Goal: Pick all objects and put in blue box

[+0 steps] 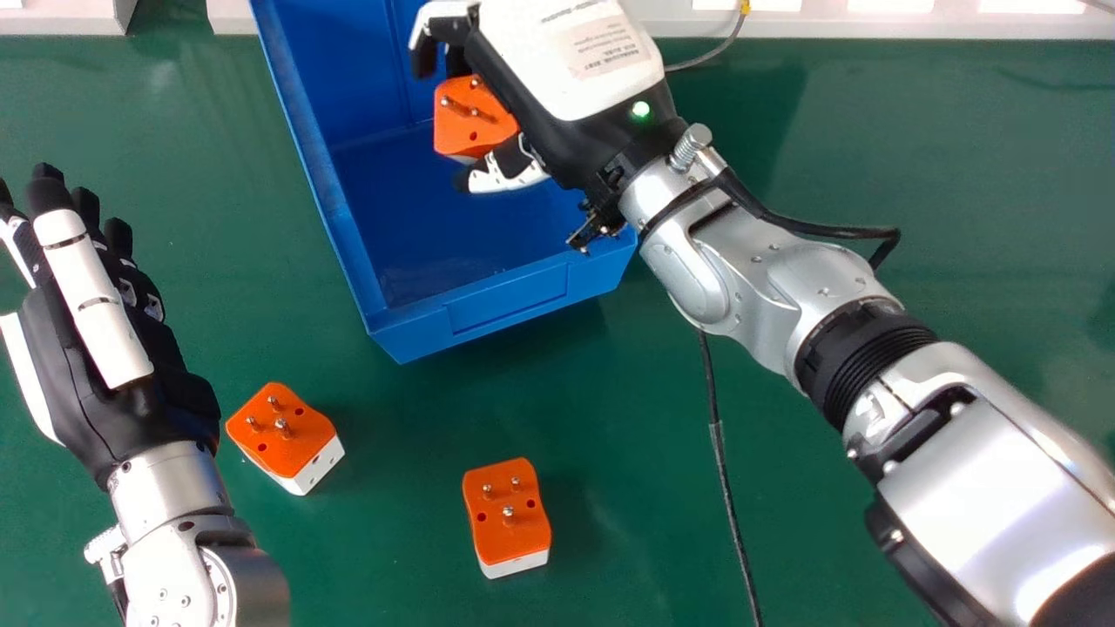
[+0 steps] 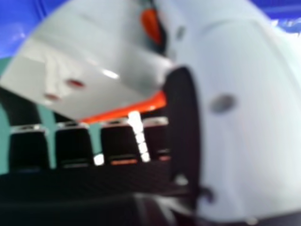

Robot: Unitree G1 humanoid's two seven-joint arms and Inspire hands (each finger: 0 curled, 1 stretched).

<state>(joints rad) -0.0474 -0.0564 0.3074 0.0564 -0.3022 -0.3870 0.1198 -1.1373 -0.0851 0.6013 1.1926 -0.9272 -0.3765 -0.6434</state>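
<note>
At upper centre, one plug (image 1: 470,117) is clamped in the right hand (image 1: 549,91) over one box (image 1: 514,305). One plug (image 1: 283,431) at lower left and one plug (image 1: 505,518) at lower centre lie on a green table (image 1: 871,139). The left hand (image 1: 96,331), far left, is straight-fingered. A white strip (image 1: 871,28) edges the top.

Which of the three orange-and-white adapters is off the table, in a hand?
The adapter over the blue box, held by the right hand; the other two lie on the table.
</note>
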